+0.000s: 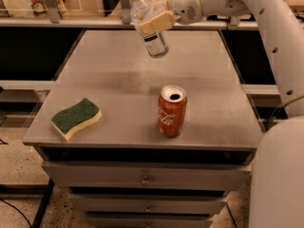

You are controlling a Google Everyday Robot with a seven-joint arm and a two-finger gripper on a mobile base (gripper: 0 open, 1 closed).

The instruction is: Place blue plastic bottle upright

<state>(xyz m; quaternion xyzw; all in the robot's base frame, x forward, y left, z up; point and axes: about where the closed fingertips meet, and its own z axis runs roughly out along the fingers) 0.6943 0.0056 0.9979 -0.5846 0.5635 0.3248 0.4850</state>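
The blue plastic bottle (pixel 151 32) is a small clear bottle with a white cap and a pale label. It hangs in the air above the far middle of the grey table (pixel 109 94), nearly upright, its cap leaning a little to the upper left. My gripper (pixel 156 17) is shut on the bottle around its middle, with one tan finger (pixel 156 23) across the front of it. The white arm reaches in from the upper right.
A red soda can (pixel 171 110) stands upright at the front middle of the table, its top open. A green and yellow sponge (pixel 76 118) lies at the front left. Drawers run below the table's front edge. A shelf with items stands behind the table.
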